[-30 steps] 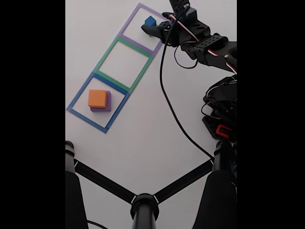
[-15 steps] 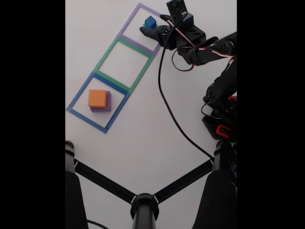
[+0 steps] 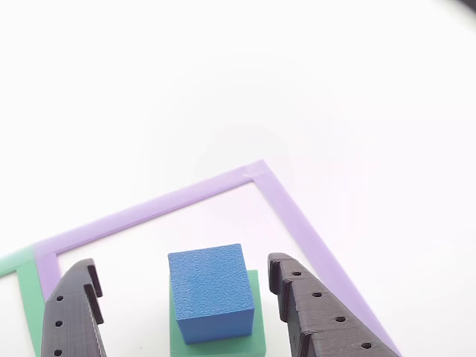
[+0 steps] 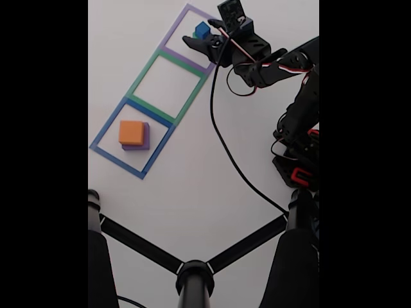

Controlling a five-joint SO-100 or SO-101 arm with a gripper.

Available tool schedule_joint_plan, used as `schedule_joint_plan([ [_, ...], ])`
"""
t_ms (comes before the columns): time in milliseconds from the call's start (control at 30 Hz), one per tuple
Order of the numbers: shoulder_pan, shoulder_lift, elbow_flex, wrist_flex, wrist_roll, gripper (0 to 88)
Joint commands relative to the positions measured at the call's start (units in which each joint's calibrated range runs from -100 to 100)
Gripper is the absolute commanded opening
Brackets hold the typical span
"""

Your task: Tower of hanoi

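The blue cube point(image 3: 212, 290) sits on top of the green block point(image 3: 253, 342), inside the purple tape square point(image 3: 286, 204). My gripper point(image 3: 181, 264) is open, with one black finger point(image 3: 71, 316) on each side of the cube and a gap on both sides. In the fixed view the gripper point(image 4: 204, 34) straddles the blue cube point(image 4: 203, 29) at the top of the row. Far down the row, the orange block point(image 4: 131, 132) rests on the purple block point(image 4: 146, 137) inside the blue tape square point(image 4: 104, 131).
The green tape square point(image 4: 137, 81) in the middle holds nothing. A black cable point(image 4: 221, 138) runs across the white table from the arm, whose base point(image 4: 298, 163) stands at the right. Black stand legs point(image 4: 192, 276) spread along the bottom.
The gripper has moved slightly left at the blue cube, so its fingers now flank it. The blocks have not moved.
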Motion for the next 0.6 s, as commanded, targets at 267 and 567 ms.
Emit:
schedule_joint_plan([
  [267,-1.5,-0.5,-1.2,-1.3,0.4,12.3],
  [567,-1.5,-0.5,-0.1,-1.2,0.4,5.6],
])
